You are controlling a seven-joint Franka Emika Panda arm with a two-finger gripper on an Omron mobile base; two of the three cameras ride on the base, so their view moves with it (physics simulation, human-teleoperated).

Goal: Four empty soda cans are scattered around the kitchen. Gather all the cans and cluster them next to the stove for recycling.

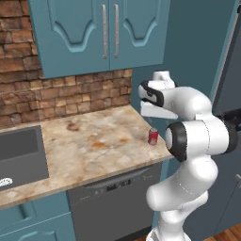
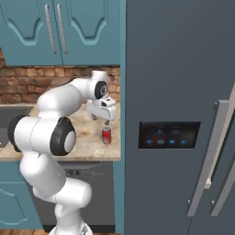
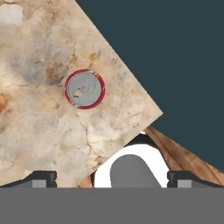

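A red soda can (image 1: 153,136) with a silver top stands upright on the marbled counter (image 1: 94,150), close to its right front corner. It also appears in the right base view (image 2: 106,135) and from above in the hand view (image 3: 85,89). My gripper (image 2: 101,120) hovers above the counter, a little in front of and above the can, pointing down. Its fingertips (image 3: 41,178) stand wide apart at the bottom of the hand view; the gripper is open with nothing between them. The can lies ahead of and left of the gap's middle. The stove is out of view.
A dark grey sink basin (image 1: 19,155) is set in the counter at the left. A tall dark fridge (image 2: 183,114) stands right beside the counter's end. Teal wall cabinets (image 1: 103,33) hang above, and a dishwasher front (image 1: 113,197) sits below.
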